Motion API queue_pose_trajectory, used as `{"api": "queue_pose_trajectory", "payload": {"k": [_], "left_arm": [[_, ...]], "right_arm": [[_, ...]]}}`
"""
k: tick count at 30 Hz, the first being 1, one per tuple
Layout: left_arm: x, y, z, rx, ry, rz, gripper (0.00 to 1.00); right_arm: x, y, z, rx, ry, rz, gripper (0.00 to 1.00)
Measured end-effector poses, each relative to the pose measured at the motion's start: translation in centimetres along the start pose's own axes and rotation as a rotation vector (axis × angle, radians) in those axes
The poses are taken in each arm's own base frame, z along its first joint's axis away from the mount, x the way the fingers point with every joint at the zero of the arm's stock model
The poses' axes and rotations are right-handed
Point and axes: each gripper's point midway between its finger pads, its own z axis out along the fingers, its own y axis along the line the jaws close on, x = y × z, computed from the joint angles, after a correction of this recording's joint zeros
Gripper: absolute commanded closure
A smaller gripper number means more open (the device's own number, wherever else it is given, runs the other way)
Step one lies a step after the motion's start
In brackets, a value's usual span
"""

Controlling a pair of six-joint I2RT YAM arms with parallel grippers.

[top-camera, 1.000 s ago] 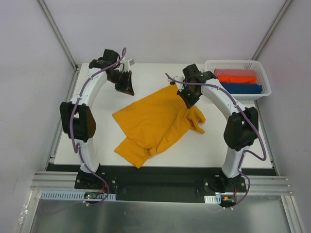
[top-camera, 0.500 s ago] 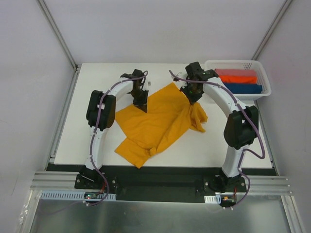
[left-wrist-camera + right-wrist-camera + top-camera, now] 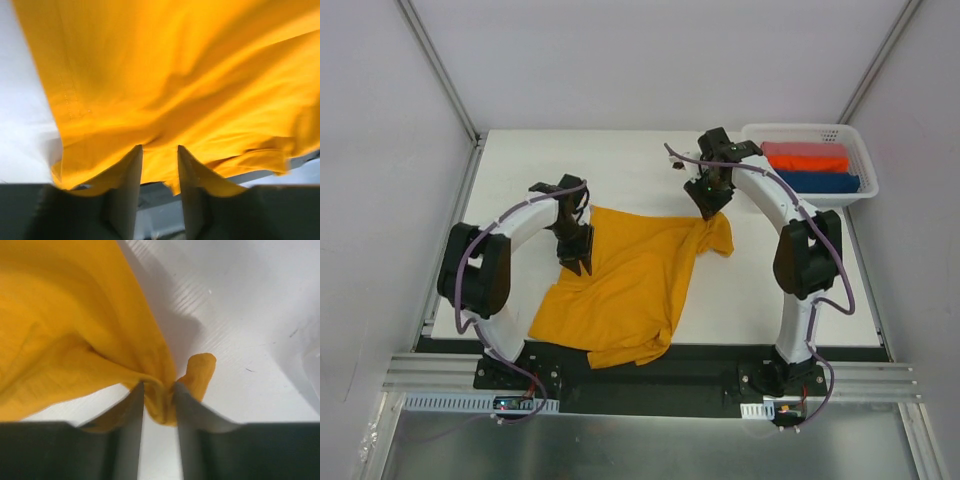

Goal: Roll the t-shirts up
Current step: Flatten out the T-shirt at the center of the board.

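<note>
The mustard-orange t-shirt [image 3: 630, 280] is stretched across the white table, its lower part hanging toward the near edge. My left gripper [image 3: 576, 250] is opening over its left edge; in the left wrist view the cloth [image 3: 175, 80] fills the frame and sits between the fingers [image 3: 127, 170]. My right gripper [image 3: 708, 205] is opening on the shirt's far right corner; in the right wrist view a bunched fold [image 3: 162, 390] sits between the fingers [image 3: 134, 405]. Rolled red-orange [image 3: 807, 162], pinkish [image 3: 798, 148] and dark blue [image 3: 817, 182] shirts lie in the basket.
The white mesh basket [image 3: 754, 135] stands at the table's back right. Grey walls close in the table on the left, back and right. A black rail runs along the near edge by the arm bases.
My left gripper has come from the back onto the shirt, taken hold of its edge and pulled it left and nearer. The shirt has spread out; its right corner is being let go.
</note>
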Motion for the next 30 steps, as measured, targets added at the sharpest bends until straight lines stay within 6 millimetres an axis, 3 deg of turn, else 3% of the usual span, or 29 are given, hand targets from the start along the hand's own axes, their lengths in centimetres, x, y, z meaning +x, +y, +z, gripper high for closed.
{"api": "queue_pose_trajectory", "payload": {"k": [2,5,7,10,12,14,19,26,30], "left_arm": [[-2.1,-1.1,-2.8,0.028,-0.11,0.043,0.42],[-7.3,-1.9,-7.4,0.064,-0.291,0.082,0.41],[-11.5,-0.9,-10.3,0.069,-0.41,0.079,0.45],[-16.0,1.9,-11.8,0.059,-0.479,0.055,0.5],[-18.2,3.8,-10.8,0.065,-0.469,0.038,0.54],[-19.2,4.7,-9.0,0.091,-0.424,0.04,0.58],[-20.9,3.4,-4.5,0.191,-0.319,0.102,0.56],[-24.1,1.9,-4.9,0.229,-0.381,0.212,0.55],[-24.4,1.8,-4.1,0.23,-0.372,0.228,0.55]], "right_arm": [[0.6,0.3,0.8,-0.022,0.03,-0.003,0.44],[0.8,0.4,1.1,-0.028,0.043,-0.002,0.41],[0.7,0.3,1.0,-0.025,0.04,-0.003,0.41],[0.7,0.2,0.8,-0.02,0.037,-0.004,0.4],[0.8,0.3,0.7,-0.018,0.034,-0.005,0.4],[1.1,0.4,0.4,-0.016,0.034,-0.006,0.4],[1.8,0.6,-0.5,-0.006,0.032,-0.014,0.4],[2.9,0.8,-0.7,-0.005,0.048,-0.021,0.39],[3.0,0.8,-0.7,-0.004,0.053,-0.024,0.39]]}}
